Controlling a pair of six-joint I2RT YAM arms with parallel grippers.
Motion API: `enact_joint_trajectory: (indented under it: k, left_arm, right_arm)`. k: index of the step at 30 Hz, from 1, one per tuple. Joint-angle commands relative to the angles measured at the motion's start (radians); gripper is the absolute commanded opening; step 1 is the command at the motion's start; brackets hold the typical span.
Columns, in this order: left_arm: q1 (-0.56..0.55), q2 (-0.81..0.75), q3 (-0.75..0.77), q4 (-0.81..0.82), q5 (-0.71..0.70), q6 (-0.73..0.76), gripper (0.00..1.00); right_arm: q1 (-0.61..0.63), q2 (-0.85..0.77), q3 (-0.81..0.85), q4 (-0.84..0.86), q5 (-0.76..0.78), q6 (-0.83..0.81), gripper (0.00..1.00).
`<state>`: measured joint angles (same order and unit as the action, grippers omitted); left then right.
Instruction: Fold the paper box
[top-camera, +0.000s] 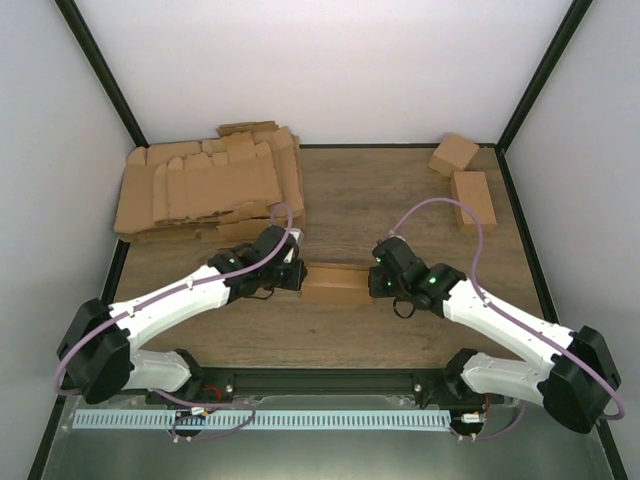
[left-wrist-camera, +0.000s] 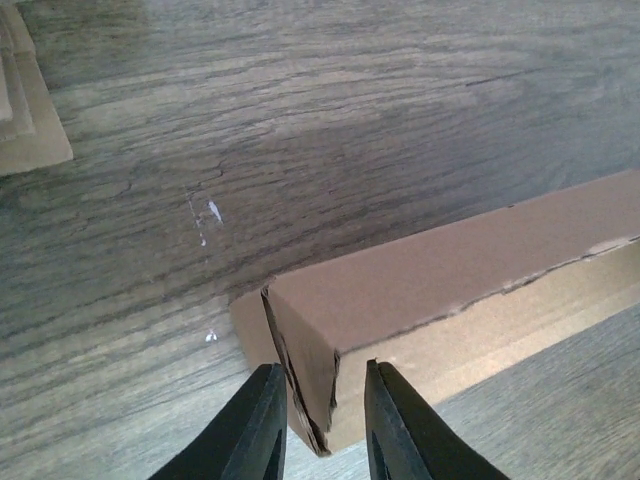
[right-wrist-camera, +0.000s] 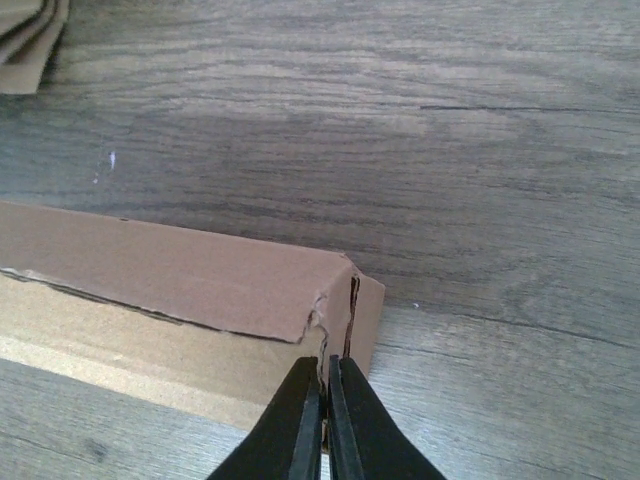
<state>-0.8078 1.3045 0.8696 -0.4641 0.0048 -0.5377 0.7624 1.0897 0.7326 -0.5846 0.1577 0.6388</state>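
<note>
The paper box (top-camera: 335, 285) lies on the table between the two arms as a small oblong brown box with its lid flap folded over. My left gripper (top-camera: 298, 275) is at its left end. In the left wrist view the box (left-wrist-camera: 450, 280) shows its end flap between the fingers of that gripper (left-wrist-camera: 322, 400), which stand a little apart on either side of it. My right gripper (top-camera: 374, 280) is at the right end. There its jaws (right-wrist-camera: 326, 385) are shut on the thin end wall of the box (right-wrist-camera: 170, 270).
A big pile of flat cardboard blanks (top-camera: 210, 185) covers the back left of the table; its corner shows in both wrist views (left-wrist-camera: 25, 120) (right-wrist-camera: 30, 40). Two folded boxes (top-camera: 453, 154) (top-camera: 473, 198) sit at the back right. Dark frame posts line the sides.
</note>
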Motion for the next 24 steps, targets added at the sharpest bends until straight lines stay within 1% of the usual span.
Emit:
enact_joint_trajectory:
  k: [1,5,9,15,20,24]
  left_arm:
    - [-0.007,0.028,0.034,0.003,-0.008,0.023,0.22]
    - [-0.011,0.047,0.038,-0.001,-0.016,0.027,0.10]
    - [-0.021,0.054,0.046,-0.014,-0.041,0.029,0.04]
    - [-0.032,0.061,0.062,-0.039,-0.075,0.028,0.04]
    - [-0.040,0.064,0.062,-0.040,-0.083,0.019,0.04]
    - [-0.045,0.070,0.061,-0.043,-0.087,0.014,0.04]
  right_arm:
    - [0.009,0.032,0.062,-0.093,0.025,-0.016,0.05]
    - [0.011,0.041,0.072,-0.111,0.037,-0.014,0.05]
    - [0.011,0.057,0.092,-0.134,0.047,-0.018,0.04]
    - [0.029,0.075,0.121,-0.158,0.078,-0.020,0.01]
    - [0.066,0.114,0.145,-0.198,0.136,-0.012,0.01]
    - [0.069,0.137,0.156,-0.222,0.161,0.002,0.01]
